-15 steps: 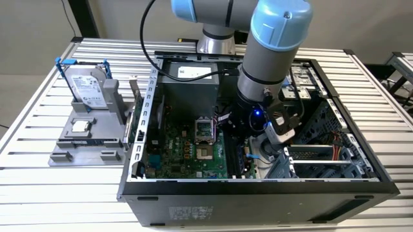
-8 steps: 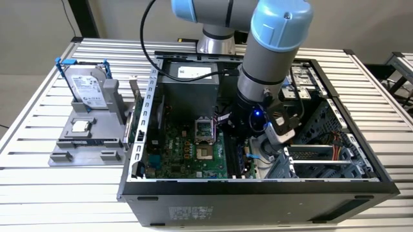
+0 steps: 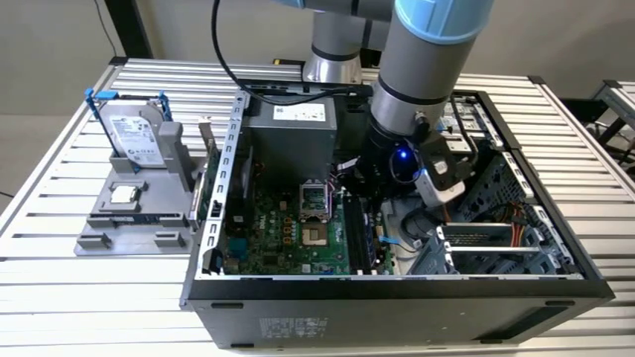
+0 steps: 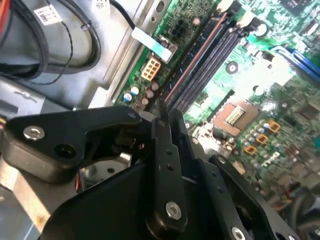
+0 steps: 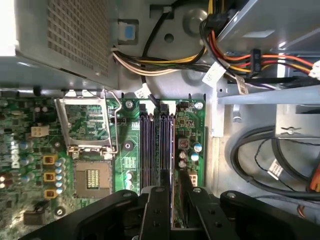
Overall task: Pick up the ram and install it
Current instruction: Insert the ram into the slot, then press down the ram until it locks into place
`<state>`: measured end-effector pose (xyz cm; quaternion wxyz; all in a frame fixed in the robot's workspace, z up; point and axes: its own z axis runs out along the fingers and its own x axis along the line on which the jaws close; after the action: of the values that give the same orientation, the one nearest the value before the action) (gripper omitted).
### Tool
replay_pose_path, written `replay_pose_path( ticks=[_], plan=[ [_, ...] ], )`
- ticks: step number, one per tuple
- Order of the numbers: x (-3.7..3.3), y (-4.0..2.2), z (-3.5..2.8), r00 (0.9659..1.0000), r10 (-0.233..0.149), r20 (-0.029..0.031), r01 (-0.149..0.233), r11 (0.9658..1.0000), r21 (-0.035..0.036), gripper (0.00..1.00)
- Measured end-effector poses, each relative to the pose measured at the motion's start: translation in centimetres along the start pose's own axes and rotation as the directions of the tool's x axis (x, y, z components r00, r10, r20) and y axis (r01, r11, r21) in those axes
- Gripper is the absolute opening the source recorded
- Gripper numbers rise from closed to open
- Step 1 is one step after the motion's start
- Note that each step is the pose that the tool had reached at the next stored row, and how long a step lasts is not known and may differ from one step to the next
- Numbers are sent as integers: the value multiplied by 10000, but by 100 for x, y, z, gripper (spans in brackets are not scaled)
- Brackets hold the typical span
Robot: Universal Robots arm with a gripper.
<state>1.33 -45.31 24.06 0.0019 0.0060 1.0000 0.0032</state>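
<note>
In both wrist views the ram (image 5: 173,160) is seen edge-on, a thin dark stick held upright along the outermost memory slot of the green motherboard (image 5: 130,145). My gripper (image 5: 172,195) is shut on it, its black fingers (image 5: 156,210) pressed against both faces of one end. In the second wrist view the ram (image 4: 195,57) runs away from the gripper (image 4: 164,117) in line with the slots (image 4: 210,60). In the exterior view the gripper (image 3: 365,195) reaches down inside the open computer case (image 3: 397,290), to the right of the processor socket (image 3: 314,201). Whether the ram is seated in the slot cannot be told.
On a grey stand at the exterior view's left are a silver hard drive in a blue frame (image 3: 134,134) and a small square processor chip (image 3: 123,195). The power supply (image 3: 288,137), cable bundles (image 5: 165,62) and the drive cage (image 3: 496,238) crowd the slots.
</note>
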Motion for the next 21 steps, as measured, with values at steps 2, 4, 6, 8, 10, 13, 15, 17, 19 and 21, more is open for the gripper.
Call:
replay_pose_path(
  ticks=[2, 4, 6, 8, 10, 13, 15, 17, 19, 21],
  plan=[
    [0, 0, -9, 10000, 0, -1, 0, 10000, 2, 0],
    [1, 0, -16, 10000, 0, 0, 0, 10000, 2, 0],
    [2, 0, -23, 10000, 0, -1, 0, 10000, 2, 0],
    [2, 0, -31, 10000, 0, -1, 0, 10000, 2, 0],
    [3, 0, -38, 10000, 0, 0, 0, 10000, 2, 0],
    [4, 1, -49, 10000, 1, -1, -1, 10000, 2, 0],
    [4, 1, -57, 10000, 1, -1, -1, 10000, 2, 0],
    [5, 1, -65, 10000, 0, -1, 0, 10000, 3, 0],
    [5, 1, -72, 10000, 1, -1, -1, 10000, 3, 0],
    [6, 1, -78, 10000, 0, 0, 0, 10000, 1, 0]
  ],
)
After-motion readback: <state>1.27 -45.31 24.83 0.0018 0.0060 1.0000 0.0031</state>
